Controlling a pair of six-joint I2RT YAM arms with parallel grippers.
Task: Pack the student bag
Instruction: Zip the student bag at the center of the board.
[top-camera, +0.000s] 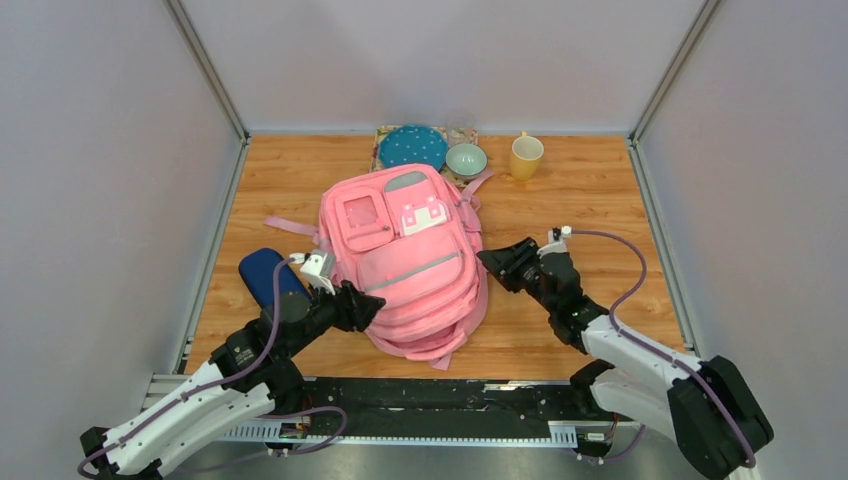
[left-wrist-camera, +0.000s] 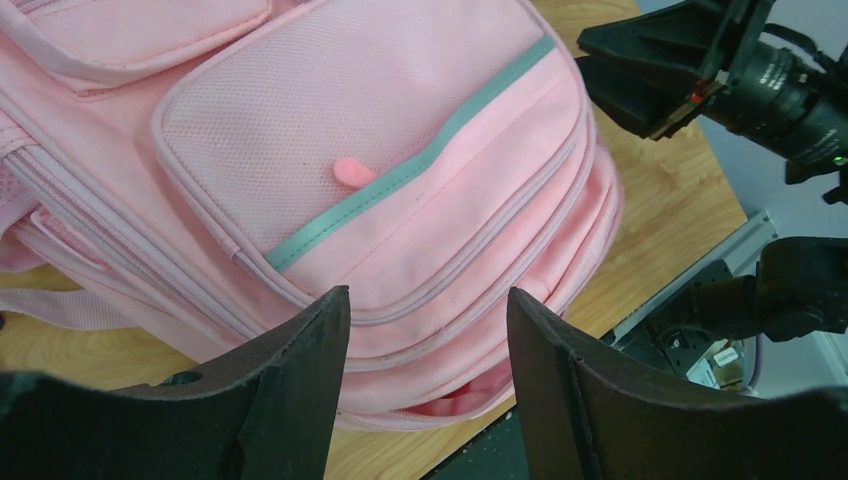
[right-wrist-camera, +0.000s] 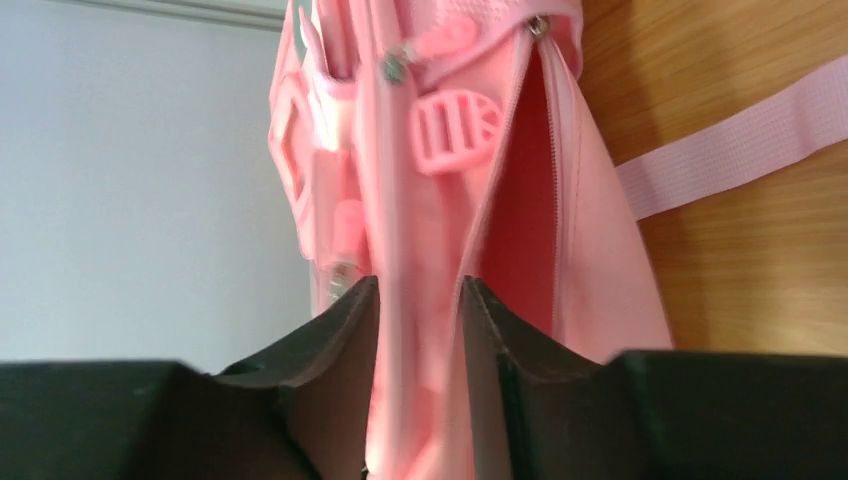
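The pink student bag lies flat on the wooden table, front pockets up. My left gripper is open at the bag's near left corner; in the left wrist view its fingers straddle the air just above the bag's lower seams and hold nothing. My right gripper is at the bag's right side. In the right wrist view its fingers are part open and opening, with a fold of the bag's fabric loose between them, beside an open zip that shows the darker pink inside.
A navy-blue zip pouch lies left of the bag, partly under my left arm. At the back stand a teal dotted plate, a pale green bowl and a yellow mug. A pink strap trails on the wood.
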